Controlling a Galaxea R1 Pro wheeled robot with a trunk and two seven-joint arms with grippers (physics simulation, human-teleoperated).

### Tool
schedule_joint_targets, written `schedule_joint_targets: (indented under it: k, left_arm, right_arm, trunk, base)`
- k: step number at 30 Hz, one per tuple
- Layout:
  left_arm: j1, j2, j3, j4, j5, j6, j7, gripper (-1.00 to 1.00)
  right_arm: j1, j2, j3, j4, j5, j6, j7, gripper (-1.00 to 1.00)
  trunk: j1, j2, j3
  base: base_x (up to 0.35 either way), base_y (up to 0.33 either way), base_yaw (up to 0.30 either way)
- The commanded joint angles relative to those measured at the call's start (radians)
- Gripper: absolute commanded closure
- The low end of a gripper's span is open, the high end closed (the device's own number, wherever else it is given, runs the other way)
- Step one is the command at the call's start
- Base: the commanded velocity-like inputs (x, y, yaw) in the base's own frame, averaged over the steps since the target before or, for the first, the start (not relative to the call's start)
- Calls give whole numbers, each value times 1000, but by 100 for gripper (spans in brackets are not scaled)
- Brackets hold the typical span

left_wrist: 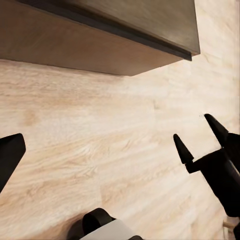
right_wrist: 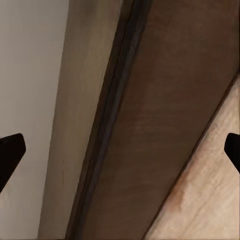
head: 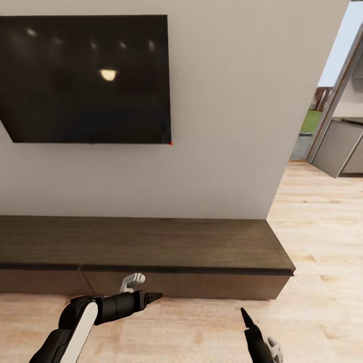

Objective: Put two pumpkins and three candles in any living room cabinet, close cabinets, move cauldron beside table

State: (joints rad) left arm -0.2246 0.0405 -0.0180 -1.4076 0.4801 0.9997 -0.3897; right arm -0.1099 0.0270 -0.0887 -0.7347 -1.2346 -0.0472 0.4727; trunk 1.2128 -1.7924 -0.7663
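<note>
**Robot facing closed cabinet, both grippers empty**

Head view: the cabinet, long, low, dark brown wood grain, stands against the pale wall. Its flat fronts sit flush, with a thin vertical seam between two of them toward the left; all fronts in view are shut. The cabinet top is bare wood. A dark television hangs on the wall above the cabinet's left part, reflecting ceiling lights. The light wood floor runs past the cabinet's right end toward a doorway, where grey cupboards stand.

Left gripper: held low, just in front of the cabinet's front face, fingers pointing toward the robot's right, along the front. In the left wrist view one black fingertip sits at the frame edge, over bare floor; the other is at the opposite edge, so the jaws stand wide apart with nothing between them. That same view catches the right gripper across the floor, its two pointed fingers spread a little, nothing held.

Right gripper in head view: low near the bottom edge, fingers pointing up toward the cabinet, clear of it. Right wrist view: fingertips at opposite frame edges, wide apart, empty; between them the cabinet's front, top edge and the wall behind.
</note>
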Motion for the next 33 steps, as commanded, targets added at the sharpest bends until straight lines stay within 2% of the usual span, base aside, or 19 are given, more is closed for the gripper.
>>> schedule_joint_targets:
  k: [1, 3, 5, 6, 9, 10, 11, 12, 14, 15, 18, 21, 26, 30, 33]
  left_arm:
    - [0, 6, -1, 0, 6, 3, -7, -100]
    - [0, 16, -6, -1, 34, 3, -7, -100]
    - [0, 27, -12, -1, 88, 3, -7, -100]
    - [0, 31, -14, -1, 103, 3, -6, -100]
    - [1, 68, -24, -1, 192, 3, -6, -100]
    - [1, 75, -26, -1, 207, 3, -7, -100]
    - [1, 97, -29, -1, 254, 3, -7, -100]
    - [1, 104, -30, -1, 269, 3, -7, -100]
    - [1, 130, -45, 0, 329, 2, -6, -100]
    - [1, 135, -54, 0, 344, 2, -6, -100]
    - [1, 143, -70, 0, 365, 2, -6, -100]
    - [1, 144, -93, 0, 370, 2, -6, -100]
    - [1, 144, -112, 1, 374, 2, -6, -100]
    - [1, 143, -121, 1, 374, 2, -6, -100]
    - [1, 141, -154, 2, 374, 2, -6, -100]
  right_arm:
    - [-1, 1, -24, 5, -38, 4, 23, -100]
    - [-1, 0, -45, 8, -66, 6, 53, -100]
    - [-1, -1, -60, 11, -84, 9, 105, -100]
    - [-1, -2, -62, 11, -87, 10, 119, -100]
    - [-1, -13, -69, 12, -96, 11, 195, -100]
    - [-1, -15, -70, 12, -98, 12, 204, -100]
    - [-1, -18, -72, 11, -106, 12, 223, -100]
    - [-1, -18, -73, 11, -111, 12, 227, -100]
    - [-1, -19, -70, 9, -127, 4, 236, -100]
    - [-1, -19, -68, 7, -127, 0, 237, -100]
    - [-1, -19, -68, -3, -129, -16, 245, -100]
    - [-1, -20, -69, 0, -140, -26, 247, -100]
    - [-4, -21, -71, 2, -156, -24, 322, -100]
    - [-43, -21, -70, 8, -164, -23, 335, -100]
    - [-62, -24, -70, 8, -166, -24, 343, -100]
  trunk:
    - [4, -8, -4]
    - [11, -22, -10]
    - [19, -36, -17]
    - [23, -43, -20]
    - [34, -64, -29]
    - [38, -71, -32]
    - [42, -78, -35]
    - [46, -85, -39]
    - [54, -99, -45]
    - [57, -106, -48]
    - [69, -127, -57]
    - [80, -148, -67]
    - [100, -183, -82]
    - [115, -211, -95]
    - [126, -232, -104]
  base:
    - [0, 0, 0]
    - [0, 0, 0]
    - [0, 0, 0]
    - [0, 0, 0]
    - [0, 0, 0]
    - [0, 0, 0]
    - [0, 0, 0]
    - [0, 0, 0]
    - [0, 0, 0]
    - [0, 0, 0]
    - [0, 0, 0]
    - [0, 0, 0]
    - [0, 0, 0]
    - [0, 0, 0]
    - [0, 0, 0]
